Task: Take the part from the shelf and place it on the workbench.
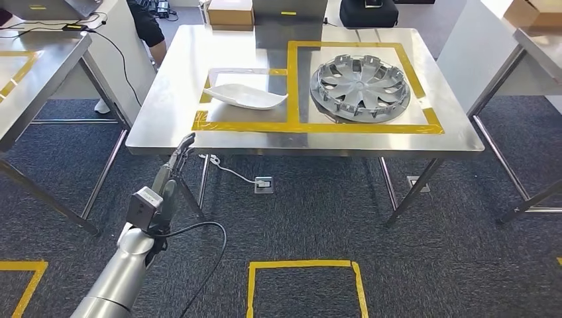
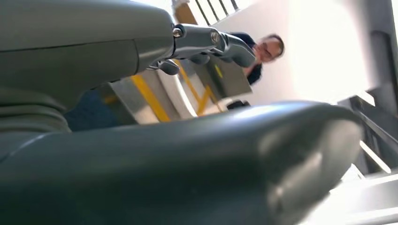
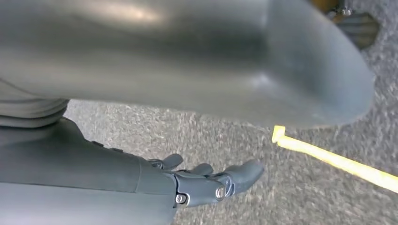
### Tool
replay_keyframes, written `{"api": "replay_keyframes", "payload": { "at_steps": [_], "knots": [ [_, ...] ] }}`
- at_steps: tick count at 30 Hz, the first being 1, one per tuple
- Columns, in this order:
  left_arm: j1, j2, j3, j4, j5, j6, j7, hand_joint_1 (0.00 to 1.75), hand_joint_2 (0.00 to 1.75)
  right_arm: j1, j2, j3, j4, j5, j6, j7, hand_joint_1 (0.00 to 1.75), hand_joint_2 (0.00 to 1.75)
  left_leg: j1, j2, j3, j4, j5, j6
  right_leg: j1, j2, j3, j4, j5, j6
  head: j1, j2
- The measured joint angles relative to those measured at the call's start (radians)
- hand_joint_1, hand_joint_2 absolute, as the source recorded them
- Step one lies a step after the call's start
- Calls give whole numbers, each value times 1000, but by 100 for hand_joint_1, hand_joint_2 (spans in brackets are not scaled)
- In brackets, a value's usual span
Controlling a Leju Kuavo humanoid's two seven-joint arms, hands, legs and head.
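A white curved part (image 1: 246, 97) lies on the steel workbench (image 1: 172, 99), inside the left yellow-taped rectangle. A grey wheel cover (image 1: 360, 87) lies in the right taped rectangle. My left hand (image 1: 175, 162) reaches up toward the bench's near left edge with its fingers stretched out and nothing in them. In the left wrist view the same hand (image 2: 206, 44) points at the bench edge and its yellow tape. My right hand (image 3: 211, 183) hangs over the grey carpet, fingers extended and empty.
A person in dark clothes (image 1: 149, 26) stands behind the bench's far left corner and appears as a person (image 2: 263, 51) in the left wrist view. Another steel table (image 1: 33, 73) stands at the left and one (image 1: 537, 46) at the right. Yellow floor squares (image 1: 301, 268) mark the carpet.
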Motion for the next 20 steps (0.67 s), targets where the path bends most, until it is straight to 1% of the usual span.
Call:
{"api": "replay_keyframes", "payload": {
  "at_steps": [1,2,3,4,5,6,7,8,9,10,11,12,13,14,15,16,17,18,19,20],
  "knots": [
    [4,0,7,8,-8,9,3,0,0,1,0,0,0,0,0,2,0,0,1,1,-8,-1,10,9,-2,1,-6,6,-10,6,1,0],
    [8,2,15,20,-18,15,6,0,0,3,1,0,0,-2,1,4,0,0,2,2,-18,-4,20,19,-3,1,-17,28,-39,11,4,0],
    [12,3,23,37,-34,22,13,0,0,3,1,0,0,-4,2,6,0,0,3,2,-30,-5,31,25,-4,2,-33,73,-85,14,8,0],
    [16,6,30,60,-55,28,23,0,0,3,2,0,0,-6,2,8,0,0,2,2,-43,-5,41,29,-4,2,-51,136,-137,17,12,0],
    [19,11,35,89,-81,35,35,0,0,3,2,0,0,-8,3,8,0,0,2,2,-57,-5,51,31,-4,2,-68,206,-176,19,16,0],
    [22,16,37,125,-111,46,51,0,0,3,2,0,0,-10,5,8,0,0,0,2,-70,-5,62,31,-3,2,-79,265,-192,20,18,0],
    [22,23,38,166,-139,59,69,0,0,3,3,0,0,-12,8,7,0,0,0,3,-83,-5,72,30,-3,2,-78,299,-183,20,20,0],
    [23,29,39,211,-163,78,85,0,0,3,3,0,0,-14,12,6,0,0,-1,4,-96,-4,82,28,-2,2,-61,298,-154,16,22,0],
    [23,36,41,255,-182,98,98,0,0,3,3,0,0,-15,15,5,0,0,-2,4,-108,-4,92,26,-1,3,-26,264,-125,11,23,0],
    [23,41,42,295,-195,114,106,0,0,3,3,0,0,-16,18,5,0,0,-3,5,-118,-3,101,23,2,3,27,200,-112,3,24,0],
    [22,45,44,328,-202,125,110,0,0,2,3,0,0,-17,19,5,0,0,-4,4,-126,-1,110,19,5,4,87,118,-120,-5,25,0],
    [20,48,46,355,-209,131,120,0,0,1,3,0,0,-16,19,5,0,0,-5,4,-130,-1,117,14,9,4,132,52,-137,-12,24,0],
    [17,51,47,381,-219,139,140,0,0,0,3,0,0,-13,19,7,0,0,-4,4,-132,-1,124,8,12,4,161,6,-156,-18,24,0],
    [14,54,48,409,-235,150,176,0,0,-1,4,0,0,-9,19,9,0,0,-3,4,-132,-4,131,1,15,3,171,-15,-163,-23,24,0],
    [13,57,48,440,-253,164,218,0,0,-1,5,0,0,-5,19,11,0,0,-2,4,-132,-6,137,-6,15,3,168,-17,-157,-30,24,0],
    [16,60,49,471,-270,178,255,0,0,-1,7,0,0,-1,19,12,0,0,0,4,-134,-1,132,-13,13,3,166,-20,-150,-38,24,0],
    [20,63,49,500,-283,189,283,0,0,-1,8,0,0,2,19,14,0,0,1,4,-142,18,111,-18,11,3,162,-22,-141,-46,22,0],
    [24,67,49,523,-295,197,301,0,0,0,10,0,0,5,19,15,0,0,2,4,-156,58,77,-23,9,3,156,-25,-132,-52,18,0],
    [27,69,48,546,-311,204,326,0,0,1,10,0,0,8,19,18,0,0,3,4,-176,116,32,-27,9,3,149,-24,-126,-55,14,0],
    [27,70,48,556,-318,206,337,0,0,2,10,0,0,10,19,19,0,0,3,4,-188,149,7,-29,9,2,145,-24,-123,-56,11,0]
  ]
}}
